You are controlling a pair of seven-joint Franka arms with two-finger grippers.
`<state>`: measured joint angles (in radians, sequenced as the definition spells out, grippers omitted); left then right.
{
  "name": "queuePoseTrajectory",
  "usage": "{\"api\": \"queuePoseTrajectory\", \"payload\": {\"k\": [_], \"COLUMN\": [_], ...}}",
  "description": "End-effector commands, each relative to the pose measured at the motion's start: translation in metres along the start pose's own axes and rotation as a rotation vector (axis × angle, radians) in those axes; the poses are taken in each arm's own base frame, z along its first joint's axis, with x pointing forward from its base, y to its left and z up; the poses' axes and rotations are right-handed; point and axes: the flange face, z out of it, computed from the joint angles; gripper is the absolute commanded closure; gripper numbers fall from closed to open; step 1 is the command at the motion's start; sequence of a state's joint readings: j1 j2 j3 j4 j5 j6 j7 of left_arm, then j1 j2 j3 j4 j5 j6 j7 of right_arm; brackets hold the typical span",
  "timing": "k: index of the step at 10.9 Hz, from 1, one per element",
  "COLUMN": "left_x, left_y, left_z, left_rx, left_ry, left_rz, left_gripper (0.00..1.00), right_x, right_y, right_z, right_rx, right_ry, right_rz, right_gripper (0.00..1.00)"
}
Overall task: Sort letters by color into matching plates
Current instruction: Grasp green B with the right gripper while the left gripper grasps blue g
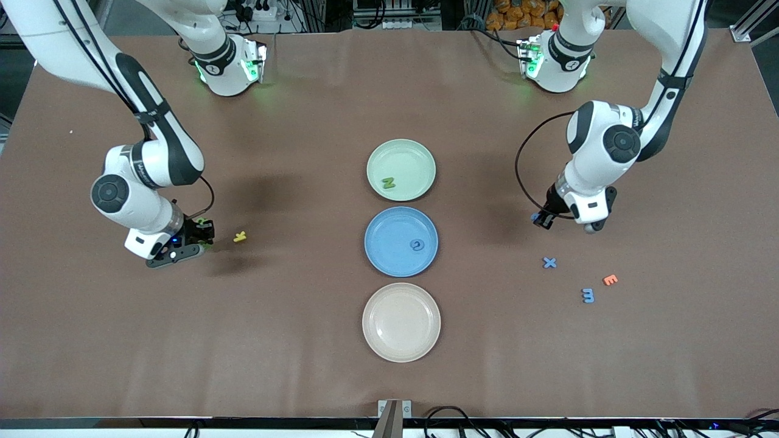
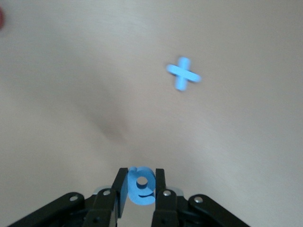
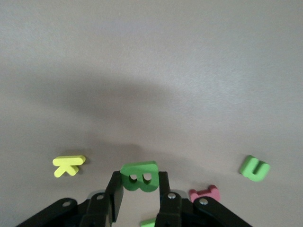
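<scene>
Three round matte plates sit in a row down the middle of the brown-covered bench (image 1: 304, 365). The pale green plate (image 1: 411, 159) lies farthest from the front camera and carries a small chunky green letter N (image 1: 388, 182). The bright blue plate (image 1: 389, 234) is in the middle, with a small blue rounded letter (image 1: 417, 245) lying in it. The beige plate (image 1: 401, 322) is nearest the camera.

The left gripper (image 2: 140, 185) is toward the left arm's end of the bench, over bare cloth. Its fingers (image 2: 120, 188) are closed on a chunky blue rounded letter with a hole (image 2: 141, 184), held upright between them. On the bench nearby lie a blue foam letter X (image 1: 549, 262), a blue letter resembling an E or M (image 1: 588, 295), and an orange letter E (image 1: 610, 279) just beside it.

The right gripper (image 3: 139, 184) is low at the right arm's end of the bench. Its fingers (image 3: 115, 191) are pinched on a chunky green letter B (image 3: 139, 176); whether that piece is lifted off the cloth or resting on it is hard to tell. A yellow letter K (image 3: 68, 165) lies on the bench beside the gripper. The right wrist view also shows a green letter U (image 3: 254, 168), a pink letter (image 3: 205, 193) close to the fingers, and a further green piece (image 3: 148, 222) partly hidden under the gripper.
</scene>
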<state>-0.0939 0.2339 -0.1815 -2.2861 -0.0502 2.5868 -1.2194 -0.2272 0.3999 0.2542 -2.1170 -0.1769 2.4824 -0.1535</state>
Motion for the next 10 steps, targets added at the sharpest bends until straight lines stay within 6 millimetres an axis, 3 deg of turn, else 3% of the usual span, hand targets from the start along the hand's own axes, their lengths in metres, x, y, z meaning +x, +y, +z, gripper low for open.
{"api": "queuePoseTrajectory", "payload": {"k": [1,2,4,6,8,9,10], "left_x": [-0.029,-0.043,-0.050,-0.075,-0.106,-0.117,-0.118], "left_y": [0.067,0.076,0.097,0.126,0.147,0.154,0.162], "left_z": [0.002,0.004,0.008,0.015,0.017,0.015,0.015], "left_rx": [0.026,0.027,0.024,-0.003,-0.030,-0.044,-0.058], "left_ry": [-0.012,0.010,0.083,0.078,0.072,0.071,0.067], "left_rz": [0.076,0.136,0.257,0.331,0.367,0.379,0.376], "left_gripper": [1.00,1.00,1.00,1.00,1.00,1.00,1.00], "right_x": [0.006,0.010,0.016,0.019,0.014,0.008,0.003], "right_y": [-0.026,-0.040,-0.087,-0.128,-0.194,-0.242,-0.274], "right_z": [-0.038,-0.043,-0.058,-0.075,-0.086,-0.086,-0.085], "right_rx": [-0.026,-0.025,-0.018,-0.025,-0.002,0.002,0.001], "right_ry": [-0.019,-0.033,-0.032,-0.026,-0.057,-0.062,-0.064], "right_rz": [0.051,0.090,0.156,0.208,0.276,0.297,0.360], "right_gripper": [0.95,0.95,0.95,0.95,0.95,0.96,0.98]}}
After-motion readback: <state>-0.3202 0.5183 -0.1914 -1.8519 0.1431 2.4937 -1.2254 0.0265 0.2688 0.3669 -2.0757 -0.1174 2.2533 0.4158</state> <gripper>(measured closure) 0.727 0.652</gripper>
